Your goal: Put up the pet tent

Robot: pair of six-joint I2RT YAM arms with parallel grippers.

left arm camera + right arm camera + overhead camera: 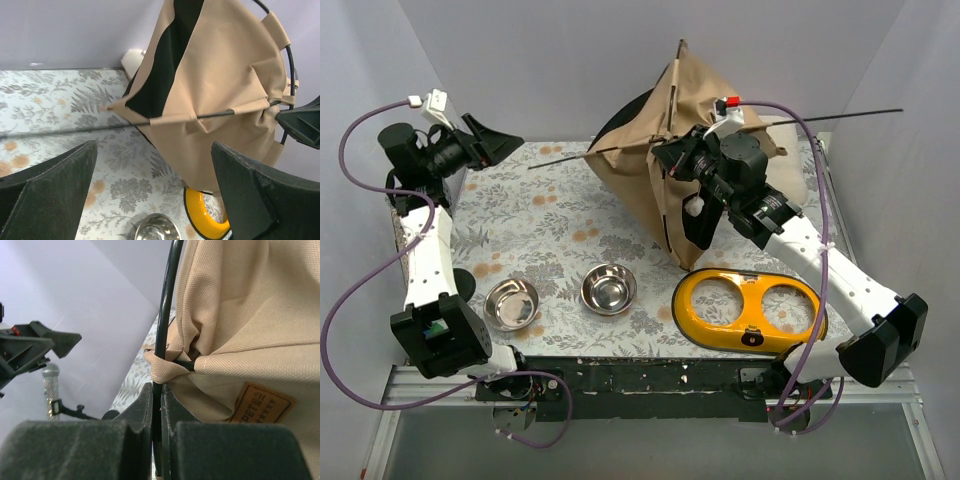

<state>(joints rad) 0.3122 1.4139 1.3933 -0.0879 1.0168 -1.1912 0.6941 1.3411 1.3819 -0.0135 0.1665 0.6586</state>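
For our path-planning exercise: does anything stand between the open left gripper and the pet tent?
Nothing visible does. Only tabletop separates the left gripper from the pet tent, whose rod pokes toward it; the steel bowls sit off that line.

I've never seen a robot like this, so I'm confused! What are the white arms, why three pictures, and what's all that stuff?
They are two robot arms bolted to a table with a flowery cloth. One picture looks down from above; the others come from a camera on each wrist. On the table are two shiny steel bowls, a yellow oval stand with two holes and a tan fabric pet tent. The right gripper is pinched shut on the tent's thin black rod. The left gripper is open, holding nothing.
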